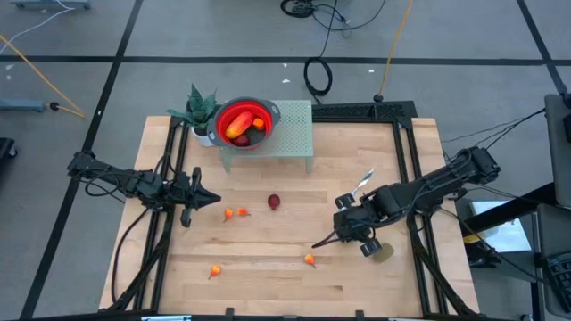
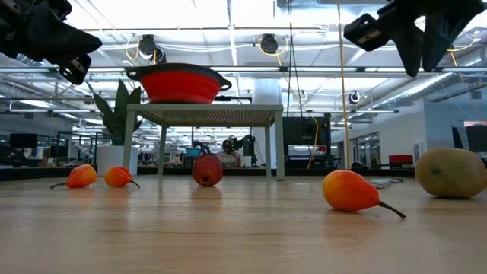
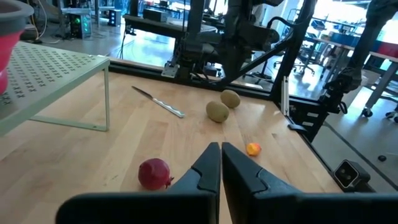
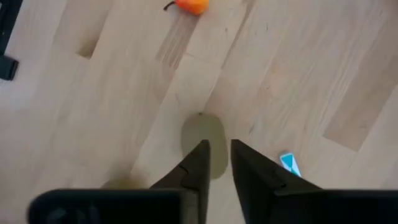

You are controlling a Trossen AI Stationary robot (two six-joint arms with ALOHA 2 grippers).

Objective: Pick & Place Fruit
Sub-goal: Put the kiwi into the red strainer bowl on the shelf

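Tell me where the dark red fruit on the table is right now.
In the high view the dark red fruit lies near the table's middle, in front of the green stand, just right of two small orange fruits and between the two arms.

Small glossy orange toy fruits with thin dark stems lie scattered on the wood: two side by side [image 1: 235,213], one [image 1: 215,271] near the front, another [image 1: 310,260] right of it; a dark red round fruit [image 1: 274,202] rests centrally; brownish-green oval fruits [image 3: 222,106] sit together at the right.
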